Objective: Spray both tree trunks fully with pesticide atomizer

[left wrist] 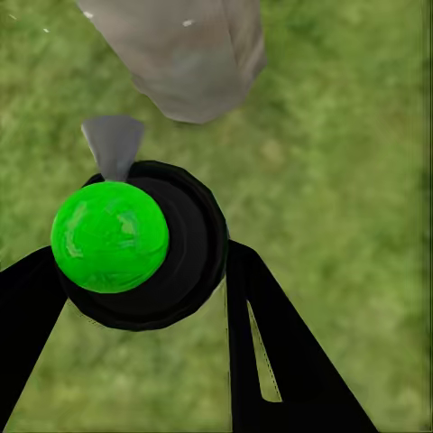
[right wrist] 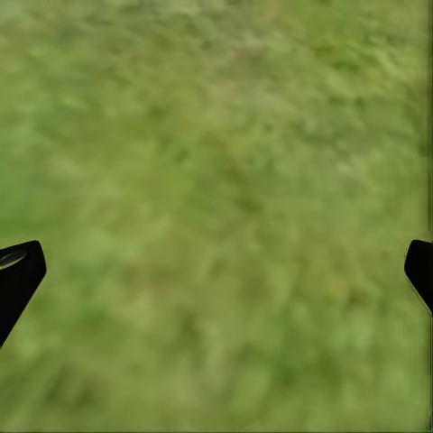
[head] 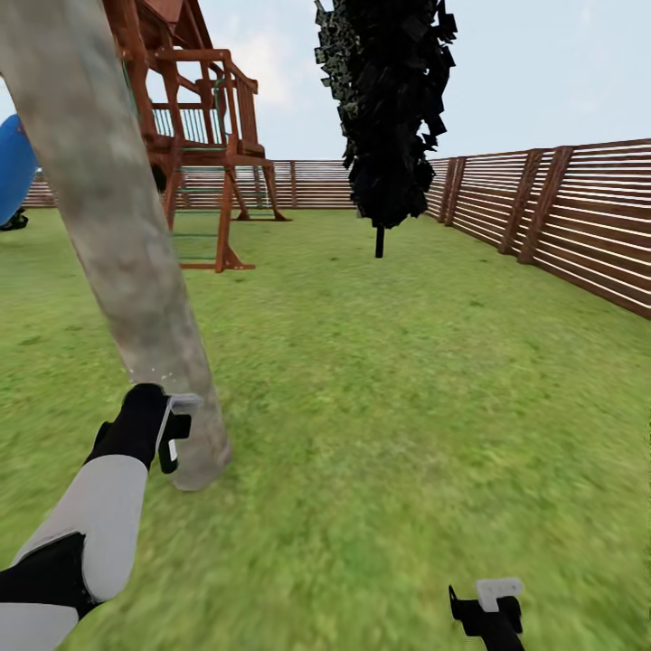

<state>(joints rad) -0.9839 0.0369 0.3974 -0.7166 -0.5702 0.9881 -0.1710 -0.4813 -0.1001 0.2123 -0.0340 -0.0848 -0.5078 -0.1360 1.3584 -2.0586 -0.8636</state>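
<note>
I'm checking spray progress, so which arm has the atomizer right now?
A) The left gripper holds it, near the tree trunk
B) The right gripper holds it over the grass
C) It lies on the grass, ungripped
A: in the left wrist view the left gripper has its fingers around the green-topped atomizer, nozzle toward the tree trunk; the right gripper is open over bare grass.

Left arm (head: 90, 524): smooth white shell over the forearm, black band at the joint below it, black rounded wrist housing. Left gripper (head: 176, 432): black body with a pale grey plate; fingers (left wrist: 271, 352) flat, black, tapering, one bearing a narrow pale slot. Right gripper (head: 493, 608): black, angular, topped by a pale grey plate; black fingertips (right wrist: 18, 275).
</note>
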